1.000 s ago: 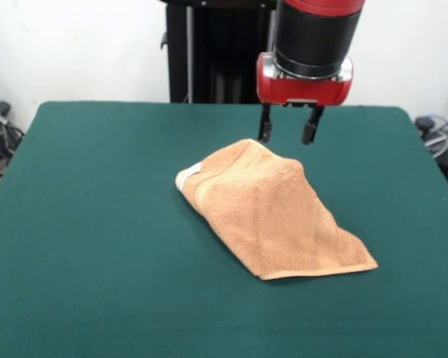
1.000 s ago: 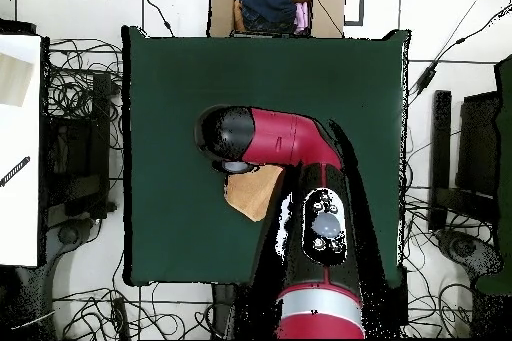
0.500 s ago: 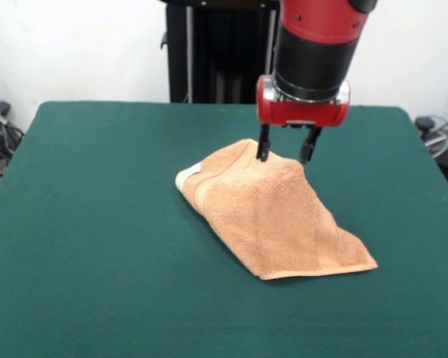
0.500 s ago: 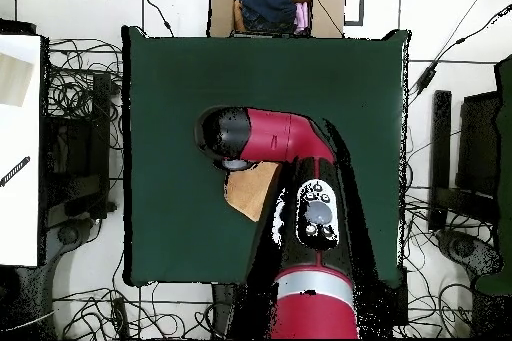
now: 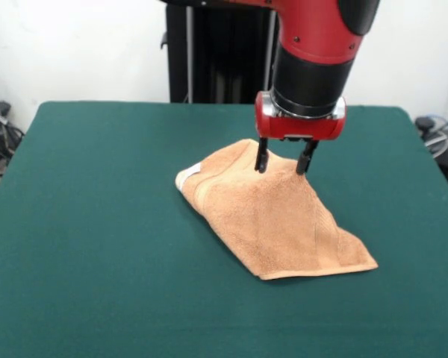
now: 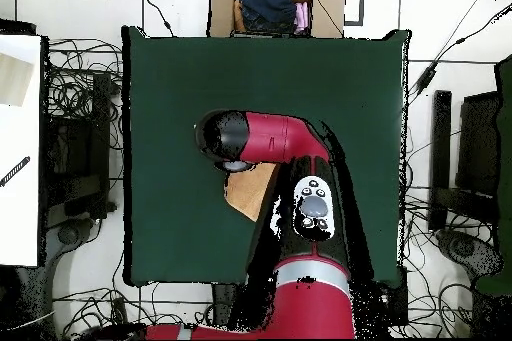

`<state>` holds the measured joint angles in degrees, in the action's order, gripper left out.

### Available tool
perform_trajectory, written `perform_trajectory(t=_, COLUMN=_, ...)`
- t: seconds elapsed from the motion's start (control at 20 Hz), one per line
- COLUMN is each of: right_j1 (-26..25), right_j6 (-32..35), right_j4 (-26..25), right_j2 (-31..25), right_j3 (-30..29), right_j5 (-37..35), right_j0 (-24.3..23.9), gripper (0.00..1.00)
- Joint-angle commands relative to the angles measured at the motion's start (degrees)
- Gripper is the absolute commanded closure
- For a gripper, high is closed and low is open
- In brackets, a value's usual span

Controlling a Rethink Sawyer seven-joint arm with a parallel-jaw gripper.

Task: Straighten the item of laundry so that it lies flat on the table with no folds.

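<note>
A peach-orange terry towel point(image 5: 272, 212) lies folded over in a rough triangle on the dark green table point(image 5: 97, 224), a small white label at its left corner. My gripper point(image 5: 283, 165) is open, its two fingertips hovering above the towel's far top fold. In the overhead view the red arm covers most of the towel point(image 6: 248, 195); the gripper itself is hidden under the arm's head.
A cardboard box with clothes point(image 6: 272, 5) stands beyond the table's far edge in the overhead view. Cables and equipment lie on the floor around the table. A black pedestal point(image 5: 216, 52) stands behind the table.
My gripper has come down closer to the towel's top fold, still above it and open. The towel has not visibly moved.
</note>
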<state>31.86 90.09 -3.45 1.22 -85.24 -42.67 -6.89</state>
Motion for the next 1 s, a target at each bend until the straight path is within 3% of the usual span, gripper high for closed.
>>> perform_trajectory(t=0.05, right_j1=-1.52, right_j6=9.50, right_j4=-2.61, right_j2=1.72, right_j3=0.50, right_j5=1.89, right_j0=1.11, gripper=0.00)
perform_trajectory(t=1.0, right_j1=-1.27, right_j6=9.05, right_j4=-2.88, right_j2=4.16, right_j3=0.13, right_j5=4.07, right_j0=3.97, gripper=0.00)
